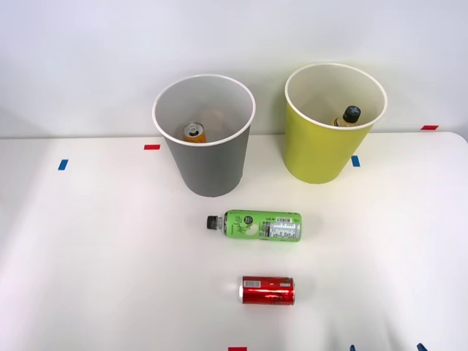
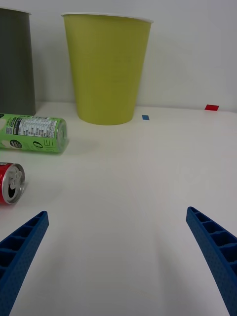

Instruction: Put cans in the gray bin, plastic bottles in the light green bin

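A red can (image 1: 268, 290) lies on its side on the white table, silver top toward my right gripper (image 2: 11, 183). Just behind it lies a green-labelled plastic bottle (image 1: 259, 226) with its black cap pointing left, and it also appears in the wrist view (image 2: 32, 133). The gray bin (image 1: 212, 164) holds an orange can (image 1: 194, 132). In the light green bin (image 1: 314, 150) stands an amber bottle (image 1: 349, 116) with a black cap. My right gripper (image 1: 386, 348) is open and empty at the front right, low over the table (image 2: 116, 212), right of the red can.
Small red tape marks (image 1: 152, 147) and blue tape marks (image 1: 355, 161) dot the table. The bins stand near the back edge against a white wall. The wrist view also takes in the light green bin (image 2: 107, 69) and the gray bin (image 2: 15, 61).
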